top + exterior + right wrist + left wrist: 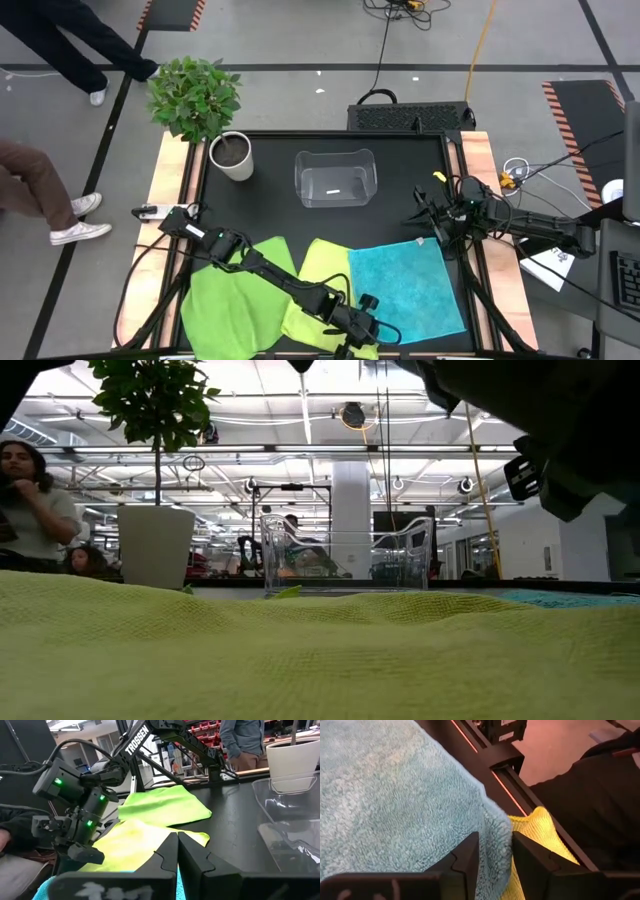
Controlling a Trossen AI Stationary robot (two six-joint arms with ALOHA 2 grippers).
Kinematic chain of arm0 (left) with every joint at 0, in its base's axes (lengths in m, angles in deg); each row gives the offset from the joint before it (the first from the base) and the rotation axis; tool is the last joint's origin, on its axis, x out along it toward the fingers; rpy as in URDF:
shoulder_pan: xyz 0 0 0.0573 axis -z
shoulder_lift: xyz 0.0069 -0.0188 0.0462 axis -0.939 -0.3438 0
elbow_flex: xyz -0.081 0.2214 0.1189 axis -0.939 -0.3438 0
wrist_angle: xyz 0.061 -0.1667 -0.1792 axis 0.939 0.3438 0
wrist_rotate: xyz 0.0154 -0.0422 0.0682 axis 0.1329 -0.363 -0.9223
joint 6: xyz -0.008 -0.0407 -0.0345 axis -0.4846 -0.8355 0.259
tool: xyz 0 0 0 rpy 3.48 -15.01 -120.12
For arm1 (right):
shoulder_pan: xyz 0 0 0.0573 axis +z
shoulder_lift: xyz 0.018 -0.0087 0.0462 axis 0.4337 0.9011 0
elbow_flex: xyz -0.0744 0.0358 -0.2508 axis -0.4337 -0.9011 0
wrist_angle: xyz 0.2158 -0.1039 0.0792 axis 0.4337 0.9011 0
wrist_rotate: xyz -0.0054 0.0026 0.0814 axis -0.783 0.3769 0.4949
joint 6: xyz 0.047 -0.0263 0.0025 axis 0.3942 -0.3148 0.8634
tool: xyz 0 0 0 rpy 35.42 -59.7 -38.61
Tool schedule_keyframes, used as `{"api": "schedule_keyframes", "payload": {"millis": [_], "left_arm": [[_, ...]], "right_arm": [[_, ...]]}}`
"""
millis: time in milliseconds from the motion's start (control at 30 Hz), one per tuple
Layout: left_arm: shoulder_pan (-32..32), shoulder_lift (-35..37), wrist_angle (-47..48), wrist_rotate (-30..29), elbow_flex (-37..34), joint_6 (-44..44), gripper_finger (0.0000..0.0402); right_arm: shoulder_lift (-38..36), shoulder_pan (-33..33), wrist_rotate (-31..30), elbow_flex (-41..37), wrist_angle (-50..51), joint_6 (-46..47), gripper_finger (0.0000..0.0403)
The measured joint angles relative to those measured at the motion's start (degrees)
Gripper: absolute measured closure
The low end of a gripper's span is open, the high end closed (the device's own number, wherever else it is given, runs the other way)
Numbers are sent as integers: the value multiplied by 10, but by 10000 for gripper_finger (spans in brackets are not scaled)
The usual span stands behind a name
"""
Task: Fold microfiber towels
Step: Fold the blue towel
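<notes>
Green towel point(228, 300) bright green. Yellow towel point(322, 270) pale yellow-green. Blue towel point(405, 285) turquoise. Table point(270, 200) black, wood edges. Bin point(334, 178) clear. Pot point(232, 157) white, plant point(195, 97) green. Arms dark.

Table seen from straight overhead, low camera set level behind the yellow-green towel point(300, 660), left wrist camera pressed close over the left gripper point(495, 855), right wrist camera facing that gripper, clear bin point(335, 178) shared by all but the left wrist view.

Industrial lab: hazard-striped floor point(585, 120), ceiling strip lights point(300, 420).
</notes>
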Motion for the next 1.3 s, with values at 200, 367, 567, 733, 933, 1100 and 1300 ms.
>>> {"api": "schedule_keyframes", "payload": {"millis": [200, 367, 567, 733, 933, 1100, 1300], "left_arm": [[0, 0, -1, 0, 0, 1, 285], [0, 0, -1, -1, 0, 10, 336], [0, 0, 4, -1, 0, 22, 390], [0, 2, 8, 2, 0, 24, 395], [-1, 29, 27, -5, 0, 41, 394], [-3, 51, 50, -19, 1, 41, 394], [-9, 52, 55, -9, 1, 38, 398]], "right_arm": [[0, 0, 0, 0, 0, 0, 403], [0, 0, 0, 0, 0, 0, 403], [0, 0, 0, 0, 0, 0, 403], [0, 0, 0, 0, 0, 0, 403], [0, 0, 0, 0, 7, 0, 403], [0, 0, 0, 0, 14, -2, 403], [0, 0, 2, 0, 23, -1, 403]]}}
